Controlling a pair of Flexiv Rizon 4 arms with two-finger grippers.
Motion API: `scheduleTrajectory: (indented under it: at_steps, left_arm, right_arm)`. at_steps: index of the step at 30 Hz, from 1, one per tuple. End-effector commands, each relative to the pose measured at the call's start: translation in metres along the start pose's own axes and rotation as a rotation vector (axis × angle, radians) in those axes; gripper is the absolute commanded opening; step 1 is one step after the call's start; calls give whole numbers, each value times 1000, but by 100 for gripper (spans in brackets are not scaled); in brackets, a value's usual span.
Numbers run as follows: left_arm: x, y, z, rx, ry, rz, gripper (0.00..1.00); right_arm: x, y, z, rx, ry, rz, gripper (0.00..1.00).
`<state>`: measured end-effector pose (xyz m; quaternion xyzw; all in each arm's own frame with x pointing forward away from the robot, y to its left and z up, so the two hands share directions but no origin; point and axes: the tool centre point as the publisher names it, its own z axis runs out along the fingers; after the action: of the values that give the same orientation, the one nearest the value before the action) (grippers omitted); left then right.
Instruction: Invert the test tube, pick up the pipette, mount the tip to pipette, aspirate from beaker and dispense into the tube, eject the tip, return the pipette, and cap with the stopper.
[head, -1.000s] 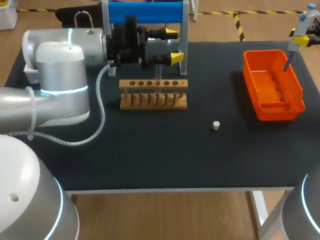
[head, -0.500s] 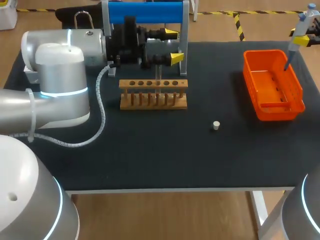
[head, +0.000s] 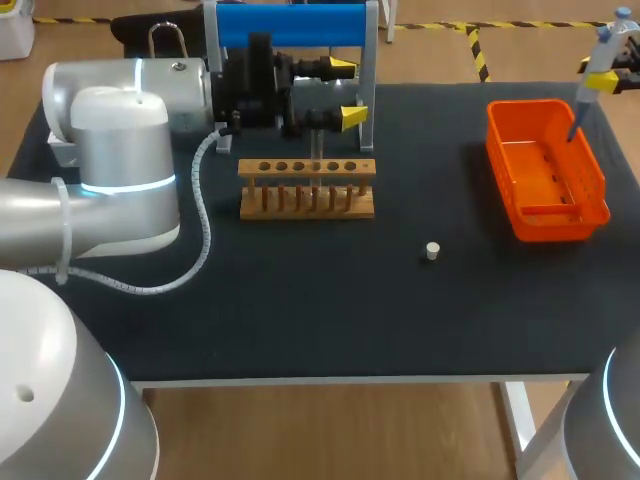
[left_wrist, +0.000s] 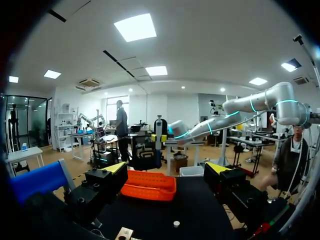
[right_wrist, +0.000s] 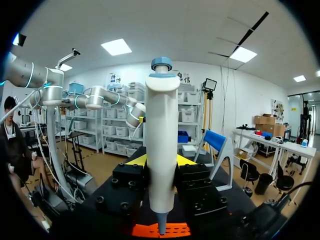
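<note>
well: pipette gripped, left fingers empty

my right gripper (right_wrist: 161, 161) is clamped on the pipette (head: 597, 70), a finger pressed to each side of its white body. it holds the pipette upright, point down, over the far end of the orange tray (head: 552, 226). my left gripper (head: 347, 92) hangs wide open with nothing in it, just beyond the rack (head: 307, 190), where the tube (head: 316, 150) stands. the stopper (head: 432, 250) lies on the table between rack and tray.
</note>
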<state>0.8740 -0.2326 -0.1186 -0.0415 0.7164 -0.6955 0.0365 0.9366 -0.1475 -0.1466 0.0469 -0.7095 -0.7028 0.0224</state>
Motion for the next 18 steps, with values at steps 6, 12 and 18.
scheduleTrajectory:
  at_steps: [6,12,18]
  left_arm:
    - [1,-1,0,-2,-2,-1,100]
    - [1,-1,0,-2,-2,-1,100]
    - [1,-1,0,-2,-2,-1,100]
  right_arm:
    - [19,5,65,7,-18,18,0]
    - [29,5,112,-3,22,35,0]
    - [36,3,154,-3,43,46,0]
